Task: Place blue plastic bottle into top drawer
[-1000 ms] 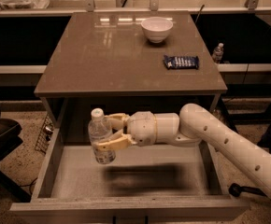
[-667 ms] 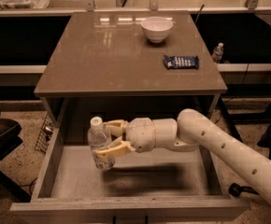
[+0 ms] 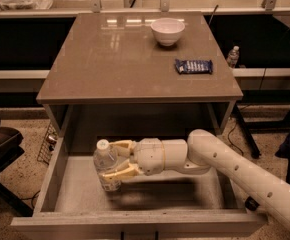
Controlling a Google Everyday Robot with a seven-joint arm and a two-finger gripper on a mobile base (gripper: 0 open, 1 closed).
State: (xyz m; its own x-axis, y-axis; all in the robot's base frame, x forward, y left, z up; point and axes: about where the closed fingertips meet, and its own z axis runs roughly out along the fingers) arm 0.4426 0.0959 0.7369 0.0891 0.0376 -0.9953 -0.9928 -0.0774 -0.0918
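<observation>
Since a second ago: bottle (image 3: 106, 166) lower and a touch further left, arm down with it.

Bottle now inside the open drawer (image 3: 185, 200), left half, upright, white cap up, leaning only slightly. Base at or just above the drawer floor; you can't tell contact from here.

Gripper (image 3: 114, 160) reaches in from the right. Fingers (image 3: 125, 172) clamped across the bottle's body, one behind, one in front. Long axis vertical, square to the fingers.

Judgement: you're at the set-down. Confirm the base is seated before you let go, then draw back rightwards.

Tabletop (image 3: 110, 59) above: bowl (image 3: 167, 30), snack wrapper (image 3: 193, 66).
</observation>
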